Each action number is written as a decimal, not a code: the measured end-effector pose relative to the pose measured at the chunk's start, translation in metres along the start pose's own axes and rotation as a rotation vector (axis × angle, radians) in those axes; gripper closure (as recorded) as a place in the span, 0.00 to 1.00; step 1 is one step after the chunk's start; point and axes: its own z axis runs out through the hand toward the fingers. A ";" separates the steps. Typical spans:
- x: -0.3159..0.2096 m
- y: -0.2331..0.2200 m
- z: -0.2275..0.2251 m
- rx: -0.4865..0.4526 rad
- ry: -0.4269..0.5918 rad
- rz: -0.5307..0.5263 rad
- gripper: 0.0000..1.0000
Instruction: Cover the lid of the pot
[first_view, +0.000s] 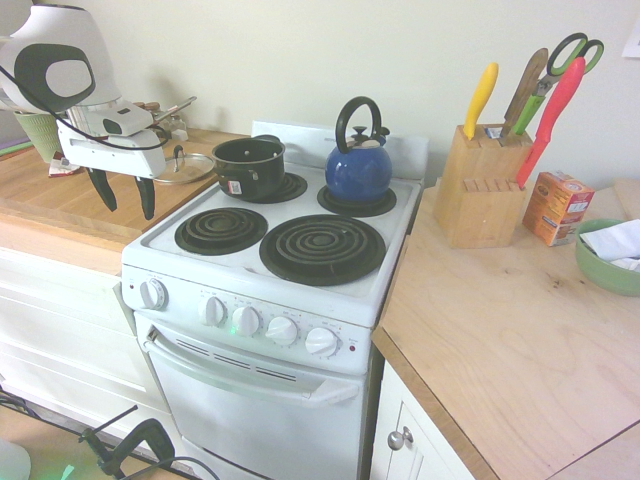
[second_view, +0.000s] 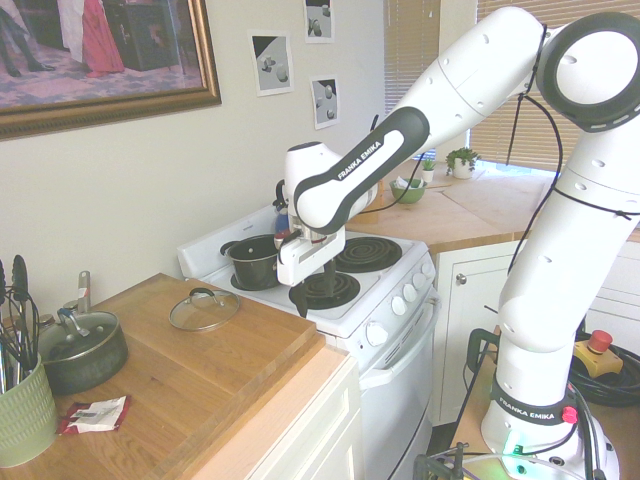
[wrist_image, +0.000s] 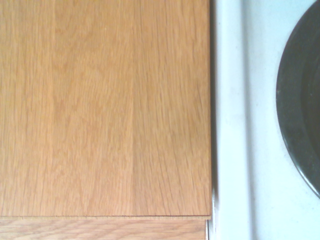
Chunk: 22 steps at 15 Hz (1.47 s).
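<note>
Plainly the gripper hangs wide open and empty, pointing down over the wooden counter edge by the stove. Beyond the jaws the lid lies flat on the counter, beside the uncovered pot on a back burner.

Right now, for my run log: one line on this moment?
gripper: open, empty, above counter edge | lid: on wooden counter | pot: uncovered, rear burner | step: lid not yet grasped
</note>
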 end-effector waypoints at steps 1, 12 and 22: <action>0.000 0.000 0.000 -0.001 -0.001 0.000 0.00; 0.011 -0.131 -0.072 0.026 0.048 -0.042 0.00; 0.093 -0.244 -0.030 0.000 0.038 -0.049 0.00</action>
